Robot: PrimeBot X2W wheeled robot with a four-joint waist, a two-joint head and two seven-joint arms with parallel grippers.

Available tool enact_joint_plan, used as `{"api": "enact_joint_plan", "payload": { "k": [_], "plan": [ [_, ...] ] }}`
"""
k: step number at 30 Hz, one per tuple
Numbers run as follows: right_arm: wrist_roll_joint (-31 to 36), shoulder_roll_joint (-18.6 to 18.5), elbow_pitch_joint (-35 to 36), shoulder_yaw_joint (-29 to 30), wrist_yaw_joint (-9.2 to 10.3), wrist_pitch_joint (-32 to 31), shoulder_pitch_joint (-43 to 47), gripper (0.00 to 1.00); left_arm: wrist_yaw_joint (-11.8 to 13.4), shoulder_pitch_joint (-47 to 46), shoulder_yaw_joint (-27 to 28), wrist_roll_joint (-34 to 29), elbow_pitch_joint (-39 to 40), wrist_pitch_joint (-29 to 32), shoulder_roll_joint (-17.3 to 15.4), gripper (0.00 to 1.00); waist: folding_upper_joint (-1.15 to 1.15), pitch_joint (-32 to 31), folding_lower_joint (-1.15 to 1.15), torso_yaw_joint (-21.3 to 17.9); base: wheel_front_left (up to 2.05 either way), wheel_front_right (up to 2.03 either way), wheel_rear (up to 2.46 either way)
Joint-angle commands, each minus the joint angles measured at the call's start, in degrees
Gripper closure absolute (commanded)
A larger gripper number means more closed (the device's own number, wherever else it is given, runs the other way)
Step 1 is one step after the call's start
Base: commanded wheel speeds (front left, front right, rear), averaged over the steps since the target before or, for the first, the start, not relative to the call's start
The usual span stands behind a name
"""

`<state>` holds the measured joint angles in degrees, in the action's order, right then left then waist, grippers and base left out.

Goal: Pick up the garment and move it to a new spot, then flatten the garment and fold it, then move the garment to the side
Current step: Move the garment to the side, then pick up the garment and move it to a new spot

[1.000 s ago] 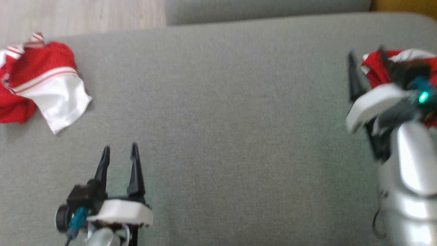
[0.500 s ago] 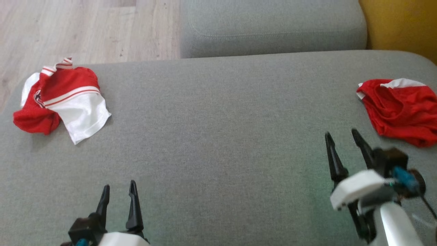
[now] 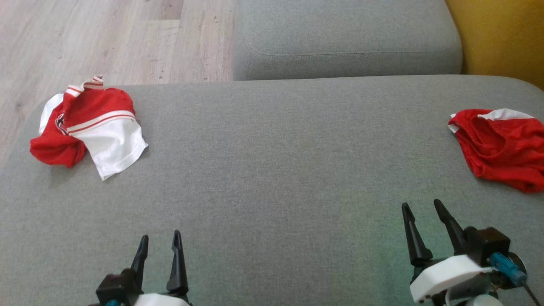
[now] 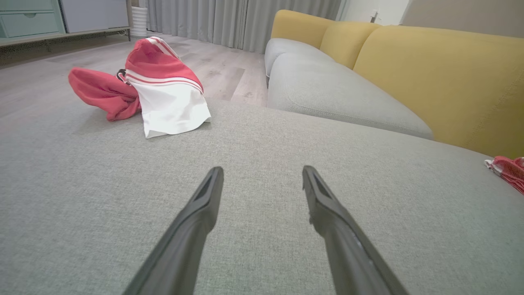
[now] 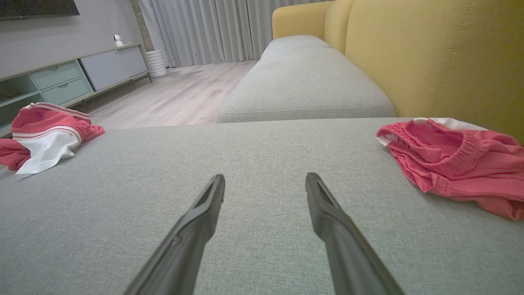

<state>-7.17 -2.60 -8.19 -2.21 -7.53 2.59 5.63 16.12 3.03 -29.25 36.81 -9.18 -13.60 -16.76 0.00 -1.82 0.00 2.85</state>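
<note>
Your left hand (image 3: 160, 235) and right hand (image 3: 420, 203) are both spread, pinching nothing, over the grey sofa cushion (image 3: 276, 170). The red shorts (image 3: 501, 146) lie crumpled at its right end, and the red-and-white jersey (image 3: 91, 131) at its left end.

The light is soft and even, like daylight without glare, the red and white garment (image 3: 85, 127) throws only a faint shadow on the grey cushion (image 3: 276, 170), the head view is slightly grainy, and both wrist views bend at the edges, with the near fingers (image 4: 191, 229) a little blurred.
</note>
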Motion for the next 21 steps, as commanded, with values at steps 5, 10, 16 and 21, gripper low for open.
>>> {"api": "enact_joint_plan", "payload": {
  "k": [5,10,16,21],
  "plan": [
    [-0.1,-0.3,2.6,-1.6,0.04,0.7,-1.5,0.0,-0.1,-2.6,1.7,-0.4,1.2,0.2,-0.5,0.0,0.0,0.2,0.0,0.2,0.0,0.0,0.0],
    [0.0,-0.3,2.8,-1.3,0.04,0.6,-1.3,0.0,-0.3,-3.0,1.1,-0.4,1.0,0.4,-0.4,0.0,0.0,0.3,0.0,1.0,0.0,0.0,0.0],
    [0.1,-0.3,3.0,-1.1,0.04,0.2,-1.0,0.0,-0.4,-4.1,0.7,-0.7,1.0,0.6,-0.3,0.0,0.0,0.6,0.0,5.7,0.0,0.0,0.0],
    [-0.2,-0.3,3.4,-1.6,0.04,0.4,-1.4,0.0,-0.1,-4.4,0.9,-0.9,1.1,0.8,-0.8,0.0,0.0,0.7,0.0,13.2,0.0,0.0,0.0]
  ]
}}
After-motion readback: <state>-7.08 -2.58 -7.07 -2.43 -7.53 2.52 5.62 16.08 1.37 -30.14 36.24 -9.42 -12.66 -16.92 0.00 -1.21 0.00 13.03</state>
